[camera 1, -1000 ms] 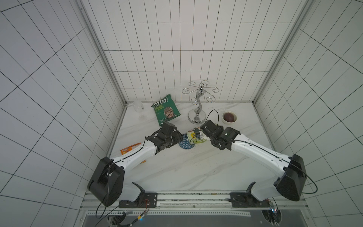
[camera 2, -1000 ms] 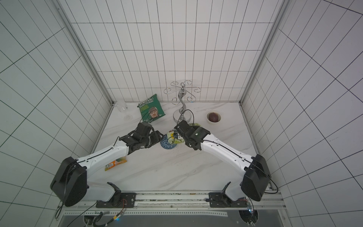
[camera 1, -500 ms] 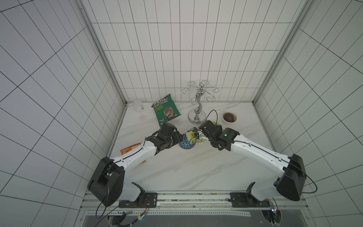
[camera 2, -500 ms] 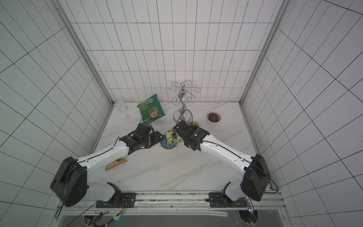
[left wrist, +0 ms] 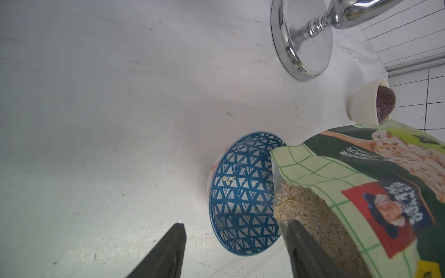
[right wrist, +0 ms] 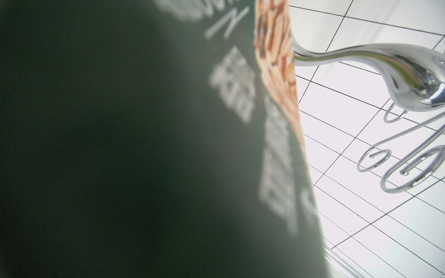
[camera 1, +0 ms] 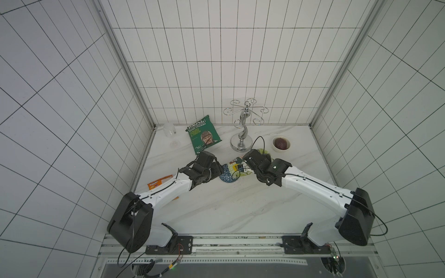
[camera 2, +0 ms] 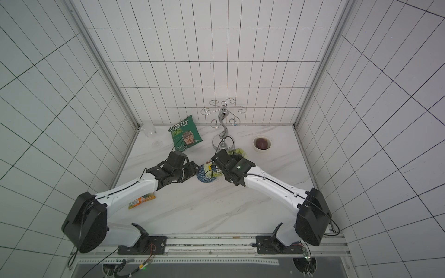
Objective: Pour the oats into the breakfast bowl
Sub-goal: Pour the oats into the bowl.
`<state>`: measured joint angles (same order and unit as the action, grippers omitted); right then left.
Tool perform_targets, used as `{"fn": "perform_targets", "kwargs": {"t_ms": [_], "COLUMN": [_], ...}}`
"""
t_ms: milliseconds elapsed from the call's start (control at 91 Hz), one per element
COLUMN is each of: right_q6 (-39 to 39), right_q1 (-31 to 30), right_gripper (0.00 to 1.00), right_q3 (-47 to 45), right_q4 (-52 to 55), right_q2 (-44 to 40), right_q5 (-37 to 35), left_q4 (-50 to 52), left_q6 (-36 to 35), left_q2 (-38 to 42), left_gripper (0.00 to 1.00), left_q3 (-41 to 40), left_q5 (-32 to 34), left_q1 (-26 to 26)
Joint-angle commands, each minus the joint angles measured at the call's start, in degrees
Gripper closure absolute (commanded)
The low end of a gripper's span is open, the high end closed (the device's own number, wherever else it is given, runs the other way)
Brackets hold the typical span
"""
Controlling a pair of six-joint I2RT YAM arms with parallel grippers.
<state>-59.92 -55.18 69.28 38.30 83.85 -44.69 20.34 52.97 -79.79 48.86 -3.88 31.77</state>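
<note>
In both top views the breakfast bowl [camera 1: 225, 177] [camera 2: 203, 177] stands upright at mid-frame on the tabletop [camera 1: 240, 204], between the two arms. The right pincer [camera 1: 243, 164] is clenched on the pouch [left wrist: 361, 173], which is tilted with its open mouth over the bowl's rim. Oats [left wrist: 296, 204] crowd that mouth, and a few flakes lie on the bowl's blue pattern. The left pincer [left wrist: 236, 222] is released, its fingers [left wrist: 168, 250] spread either side of the bowl. A chrome stand [camera 1: 240, 142] sits just above.
</note>
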Motion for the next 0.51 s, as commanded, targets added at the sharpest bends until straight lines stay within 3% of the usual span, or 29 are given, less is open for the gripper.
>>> {"fn": "perform_targets", "kwargs": {"t_ms": [0,495], "right_q6": [-0.9,-2.6], "right_q1": [-0.8,-1.6], "right_gripper": [1.0,1.0], "right_q3": [0.8,0.1], "right_q4": [-7.5,-9.0], "right_q2": [-1.0,-0.9], "right_q5": [-7.7,-8.1], "left_q4": [-1.4,-1.3], "left_q6": [-0.1,0.0], "left_q2": [0.0,0.2], "left_gripper": [0.32,0.32], "left_q3": [-0.7,-0.8], "left_q5": [1.2,1.4], "left_q1": [-0.1,-0.3]}}
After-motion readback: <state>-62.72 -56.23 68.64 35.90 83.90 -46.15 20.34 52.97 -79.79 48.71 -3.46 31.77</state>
